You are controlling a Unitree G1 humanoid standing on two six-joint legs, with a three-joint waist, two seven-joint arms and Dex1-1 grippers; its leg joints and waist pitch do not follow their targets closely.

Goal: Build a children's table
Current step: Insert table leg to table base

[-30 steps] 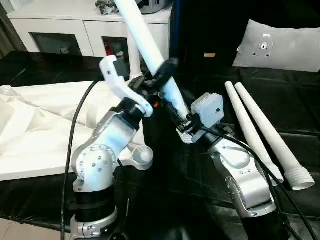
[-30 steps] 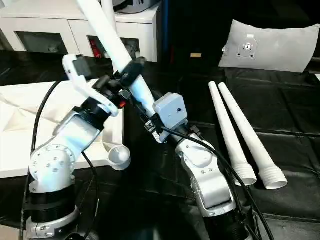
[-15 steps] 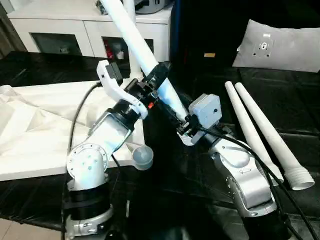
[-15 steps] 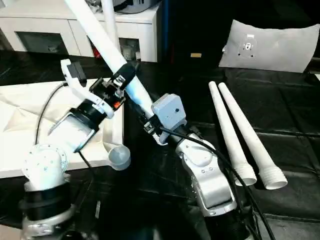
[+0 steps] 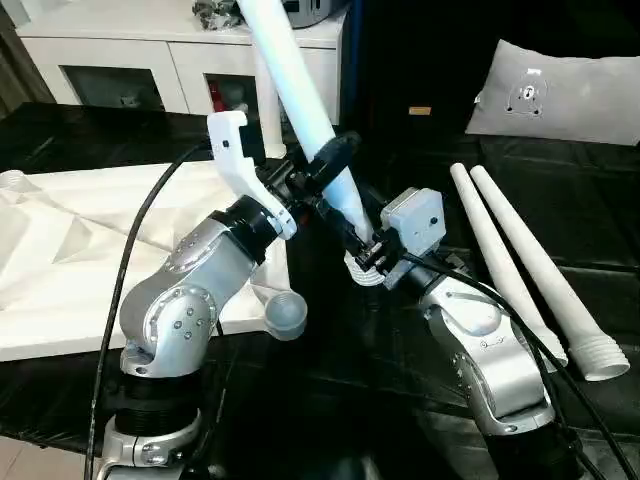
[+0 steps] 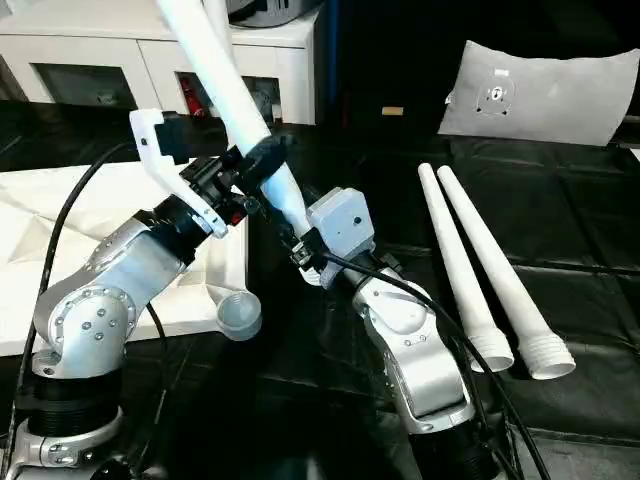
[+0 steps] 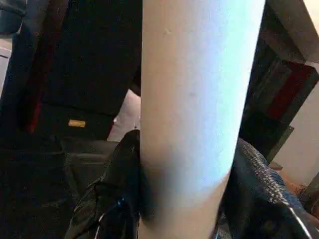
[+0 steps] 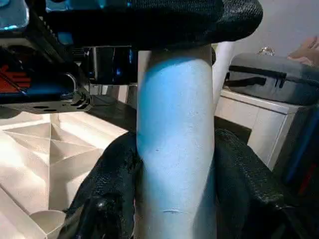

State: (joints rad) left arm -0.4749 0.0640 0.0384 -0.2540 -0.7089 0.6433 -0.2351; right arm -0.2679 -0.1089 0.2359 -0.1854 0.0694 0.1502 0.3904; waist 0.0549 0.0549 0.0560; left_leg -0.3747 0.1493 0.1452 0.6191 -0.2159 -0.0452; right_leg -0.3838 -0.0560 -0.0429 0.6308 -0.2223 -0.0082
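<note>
You've got one leg (image 5: 300, 85) held by both arms in the middle of the frame. Its long axis slants from the upper centre, where the thin end runs off the top edge, down and to the right to its ribbed thick end.

Your right pincer (image 5: 362, 250) is clamped around the leg just above that ribbed end, jaws about half apart with the shaft filling the gap; the right wrist view shows black fingers (image 8: 112, 184) hugging both sides. Your left pincer (image 5: 325, 165) grips the same leg higher up, its fingers (image 7: 119, 179) likewise wrapped on the shaft at roughly half spread.

Now the relation that matters: the tabletop (image 5: 70, 270) lies upside down at centre left, and its near corner socket (image 5: 285, 315) sits below and to the left of the ribbed end, near but clearly apart. The leg's thick end points down and right, away from that socket, so to my eye you need to swing the foot left and stand the axis upright over the cup. Your left arm is the nearer one to that corner.

Two more legs (image 5: 520, 270) lie side by side at right on the black counter, thick ends toward the lower right.
</note>
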